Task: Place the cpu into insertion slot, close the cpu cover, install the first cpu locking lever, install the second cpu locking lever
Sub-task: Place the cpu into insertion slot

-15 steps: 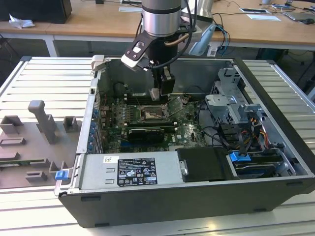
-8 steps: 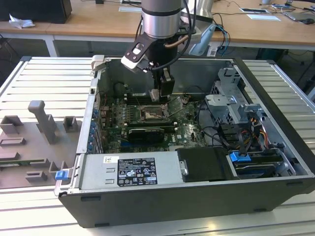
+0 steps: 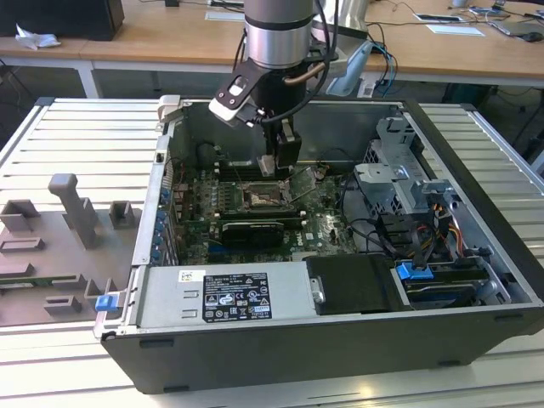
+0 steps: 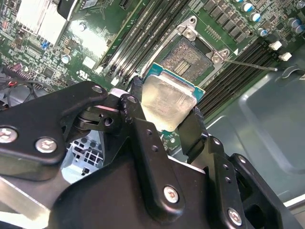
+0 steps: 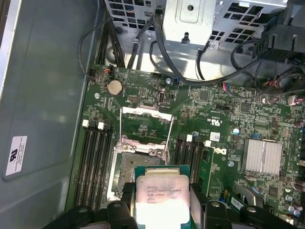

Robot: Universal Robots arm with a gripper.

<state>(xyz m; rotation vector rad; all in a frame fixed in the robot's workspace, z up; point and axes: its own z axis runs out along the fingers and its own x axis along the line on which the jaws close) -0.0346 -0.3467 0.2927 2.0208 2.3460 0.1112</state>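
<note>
This is looking like a robotics lab: an opened computer case [image 3: 340, 348] is lying on a ribbed metal workbench [image 3: 76, 127], grey fixtures [image 3: 72, 204] are standing beside it, and wooden desks [image 3: 170, 38] carrying cables [image 3: 388, 61] and papers [image 3: 456, 30] are running behind

Case [image 3: 255, 361] lies open on the worktop [image 3: 85, 127]. Exterior view, clock from the insertion slot [image 3: 259, 198]: tool [image 3: 276, 163] pinching the cpu [image 4: 169, 102] hangs over it at 12, drive cage [image 3: 399, 183] at 3, power supply [image 3: 221, 293] at 6. Memory slots [image 5: 93, 162] flank the slot, and the cpu cover [image 5: 145, 110] is flipped up off it.
</note>
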